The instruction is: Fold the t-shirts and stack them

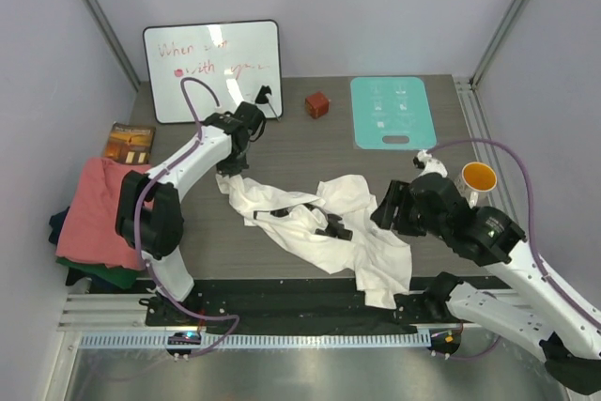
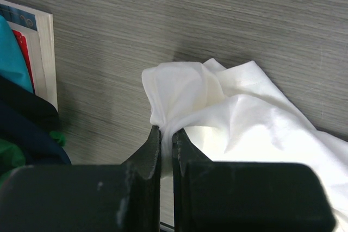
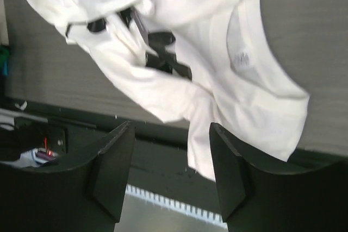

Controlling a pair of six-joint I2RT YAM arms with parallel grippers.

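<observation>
White t-shirt crumpled in the middle of the table, near end spilling over the edge at 5 o'clock; salmon-pink t-shirt heaped over a dark green t-shirt and a navy t-shirt out at 9 o'clock. Left gripper clenched on a corner of the white cloth at its 10 o'clock end, right gripper spread wide and empty, hovering over the 4 o'clock side. Could go wrong quick with a tug from that one pinched corner: likely just dragging the whole bunch, twisting it worse, or losing the thin fold from the jaws. Could also slide off the edge, given that overhang. Writing-wise: red scrawl on the whiteboard at 11 o'clock, starts "When", then "with", rest unreadable. Black print on the white shirt and white print on the teal mat at 1 o'clock: can't make out either.
</observation>
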